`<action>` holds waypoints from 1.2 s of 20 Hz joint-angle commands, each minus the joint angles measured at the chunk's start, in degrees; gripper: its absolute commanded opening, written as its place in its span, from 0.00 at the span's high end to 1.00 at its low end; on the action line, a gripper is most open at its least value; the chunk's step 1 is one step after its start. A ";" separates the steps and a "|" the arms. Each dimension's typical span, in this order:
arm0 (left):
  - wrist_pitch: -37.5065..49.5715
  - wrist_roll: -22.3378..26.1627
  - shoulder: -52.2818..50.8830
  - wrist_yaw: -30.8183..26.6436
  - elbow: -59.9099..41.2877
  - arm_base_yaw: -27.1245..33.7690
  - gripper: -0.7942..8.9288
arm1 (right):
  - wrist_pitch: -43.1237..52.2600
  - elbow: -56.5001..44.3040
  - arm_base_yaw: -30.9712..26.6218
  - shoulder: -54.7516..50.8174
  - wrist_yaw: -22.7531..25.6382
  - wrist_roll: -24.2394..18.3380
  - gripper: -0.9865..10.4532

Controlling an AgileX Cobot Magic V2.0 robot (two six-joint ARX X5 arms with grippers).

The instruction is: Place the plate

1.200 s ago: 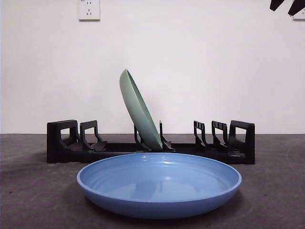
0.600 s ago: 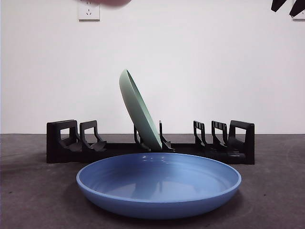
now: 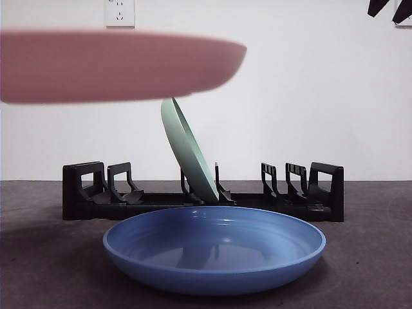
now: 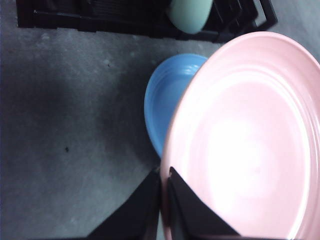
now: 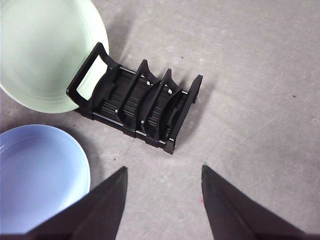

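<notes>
The left gripper [image 4: 164,175] is clamped on the rim of a round pink plate [image 3: 122,64], held flat in the air above the dark grey table [image 3: 373,257]. Below sit a blue plate [image 3: 215,248] and, farther back, a black slotted rack [image 3: 84,193] holding a tilted green plate [image 3: 187,148]. The wall behind is white. The pink plate is blurred and cut off at the left. The right gripper [image 5: 162,172] waits, jaws apart.
</notes>
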 commanded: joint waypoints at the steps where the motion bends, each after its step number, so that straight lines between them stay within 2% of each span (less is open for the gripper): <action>1: 4.63 -5.27 2.60 0.48 -1.64 -0.39 0.91 | 0.35 0.55 0.28 0.50 -0.07 0.61 0.71; 3: 6.64 -6.25 6.01 0.46 -2.40 -0.79 0.91 | 0.42 0.55 0.28 0.50 -0.07 0.61 0.71; 7: 12.83 -11.47 13.81 -0.74 -2.40 -2.82 0.91 | 0.76 0.55 0.28 0.50 -0.07 0.61 0.71; 15: 20.79 -22.12 25.16 -14.88 -2.40 -12.09 0.91 | 0.81 0.55 0.28 0.50 -0.07 0.61 0.71; 20: 24.15 -26.18 31.36 -17.40 -2.40 -17.68 0.91 | 0.98 0.55 0.28 0.50 -0.09 0.61 0.71; 24: 25.62 -27.63 34.62 -20.81 -2.40 -21.03 0.91 | 0.94 0.55 0.31 0.50 -0.09 0.63 0.71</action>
